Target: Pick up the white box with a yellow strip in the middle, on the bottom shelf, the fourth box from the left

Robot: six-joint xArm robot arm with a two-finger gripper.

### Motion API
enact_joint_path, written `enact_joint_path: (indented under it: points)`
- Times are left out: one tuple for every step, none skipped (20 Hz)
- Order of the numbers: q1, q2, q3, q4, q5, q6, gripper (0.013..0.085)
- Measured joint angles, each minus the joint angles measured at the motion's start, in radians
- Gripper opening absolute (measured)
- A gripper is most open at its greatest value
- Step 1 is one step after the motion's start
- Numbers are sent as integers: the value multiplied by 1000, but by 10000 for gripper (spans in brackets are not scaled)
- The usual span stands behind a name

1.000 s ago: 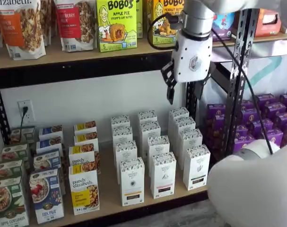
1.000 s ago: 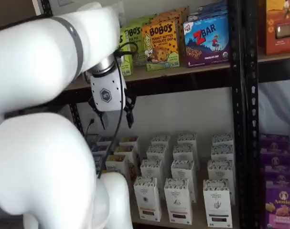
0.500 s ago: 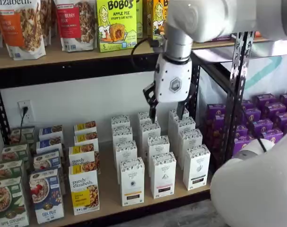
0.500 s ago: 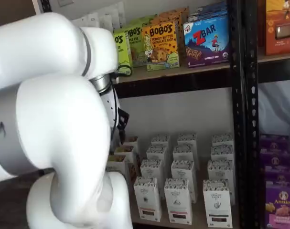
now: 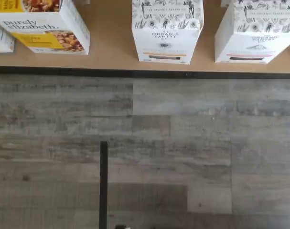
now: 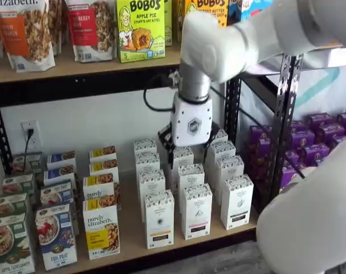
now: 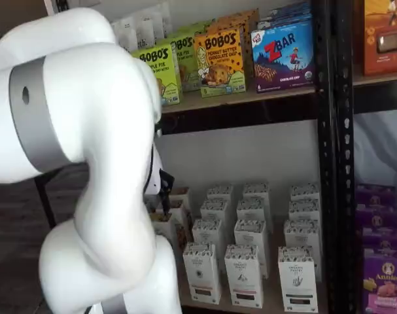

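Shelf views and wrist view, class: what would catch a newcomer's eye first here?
The big white robot arm fills one side of a shelf view, its gripper hanging low before the rows of white cartons. At the front of the bottom shelf stands the white box with its yellow-orange strip. Above, bright Bobo's boxes draw the eye.

The white box [image 6: 159, 220] is standing at the near edge of the bottom shelf [image 6: 178, 245], its front and top lying open to approach. A purely elizabeth box [image 6: 101, 231] is standing about a box's width off its left side and a same-shaped carton [image 6: 196, 210] is crowding its right — a narrow gap there (bare board showing between). More cartons [image 6: 151, 184] are blocking the far side.
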Motion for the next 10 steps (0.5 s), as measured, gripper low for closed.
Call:
enact_joint_path:
  points:
    - [-3, 18, 0, -2, -19, -1, 850]
    - [-10, 45, 1, 0, -50, -9, 850]
    - [-17, 64, 1, 8, -71, -21, 850]
    - [-25, 82, 1, 16, -89, -34, 850]
    - [-32, 102, -1, 25, -105, -48, 850]
    - [-39, 120, -4, 33, -120, -60, 850]
    - [-46, 142, -6, 43, -136, -74, 850]
    - [-54, 167, -11, 53, -151, -89, 850]
    - [-62, 204, -21, 62, -164, -103, 850]
    - [-68, 238, -31, 69, -174, -114, 850]
